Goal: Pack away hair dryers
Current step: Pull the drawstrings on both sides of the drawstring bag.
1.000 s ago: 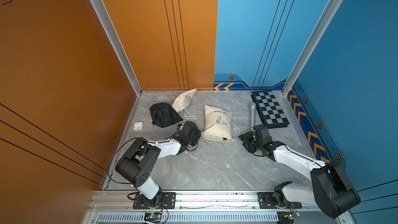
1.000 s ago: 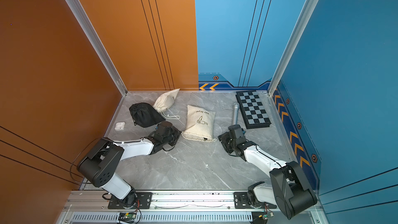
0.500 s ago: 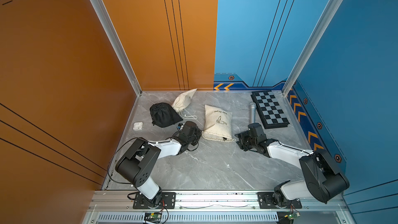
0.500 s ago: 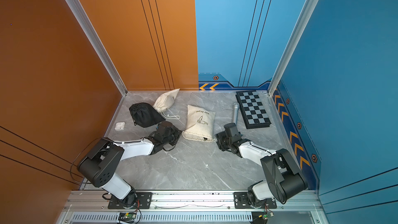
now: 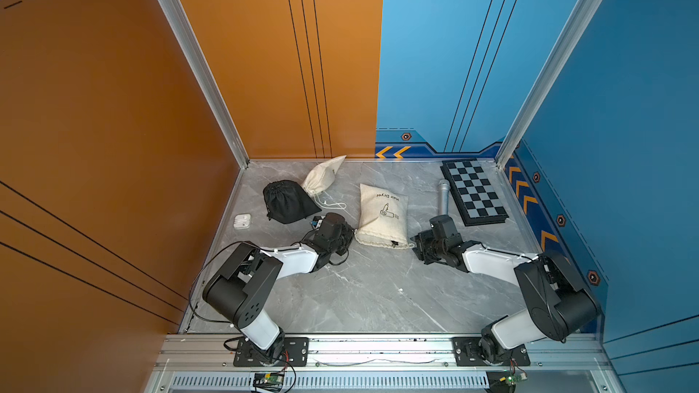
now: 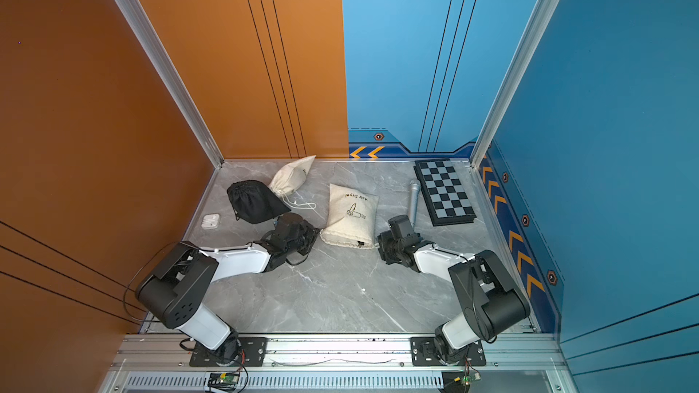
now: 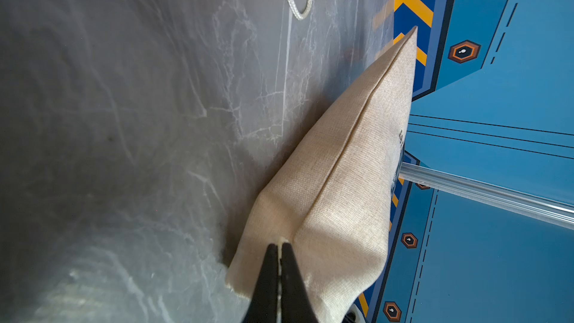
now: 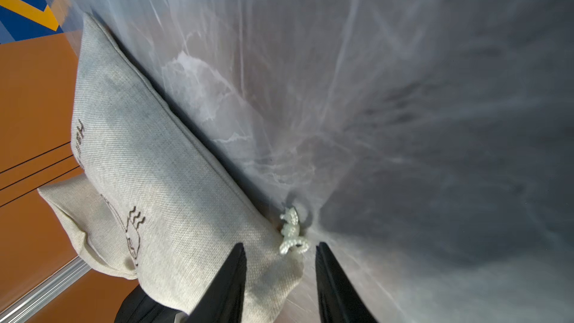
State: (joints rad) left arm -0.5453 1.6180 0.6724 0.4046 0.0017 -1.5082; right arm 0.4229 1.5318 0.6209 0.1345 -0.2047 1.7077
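Marble tabletop (image 5: 359,296) holds three bags (image 5: 384,217), one microphone (image 5: 443,198).

Cloth hides whatever the cream bag (image 7: 341,181) holds. Its print is nearly edge-on in the left wrist view and only partly readable in the right wrist view, where a black shape (image 8: 139,309) past the bag from the jaws is cut off by the frame. The fingers of the left gripper (image 7: 280,245) and right gripper (image 8: 279,245) run out of frame toward their bases, and in both top views the wrist housings (image 5: 440,236) cover the fingertips. A small blue item (image 5: 314,223), on the side of the left jaws away from the bag, is half-hidden and too small to identify.
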